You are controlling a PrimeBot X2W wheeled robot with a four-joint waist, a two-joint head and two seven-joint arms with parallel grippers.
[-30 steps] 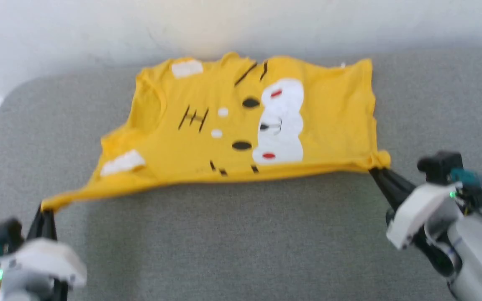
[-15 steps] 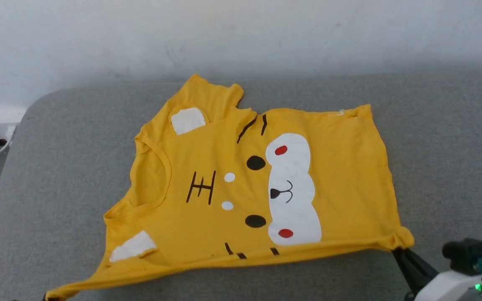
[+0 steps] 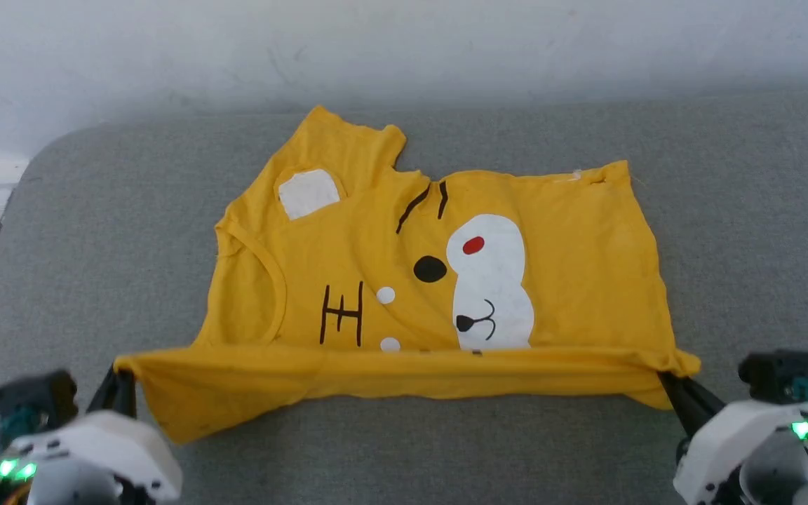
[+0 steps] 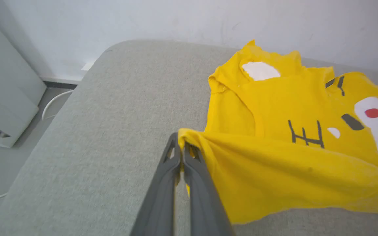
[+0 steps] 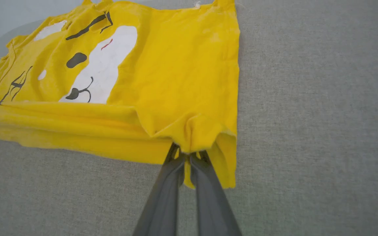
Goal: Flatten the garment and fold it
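The garment (image 3: pixel 572 273), a yellow T-shirt with a cartoon face print, lies print-up on the grey cushion (image 3: pixel 404 449), collar to the left. Its near edge is lifted and turned back over the print, showing plain yellow underside. My left gripper (image 3: pixel 122 374) is shut on the near left corner of the garment (image 4: pixel 267 177); its dark fingers (image 4: pixel 176 164) pinch the cloth. My right gripper (image 3: pixel 663 379) is shut on the near right corner of the garment (image 5: pixel 162 82), with bunched cloth over its fingertips (image 5: pixel 185 154). The lower half of the face print is hidden under the lifted fold.
A white wall (image 3: pixel 404 49) rises behind the grey cushion. Off the cushion's left edge are the floor, white cables (image 4: pixel 49 106) and a pale grey unit (image 4: pixel 2 95). Bare cushion lies in front of and to the right of the shirt.
Both grippers have lifted the shirt's near edge and carried it toward the far side, folding it over the lower part of the print. The head camera has also shifted between frames.
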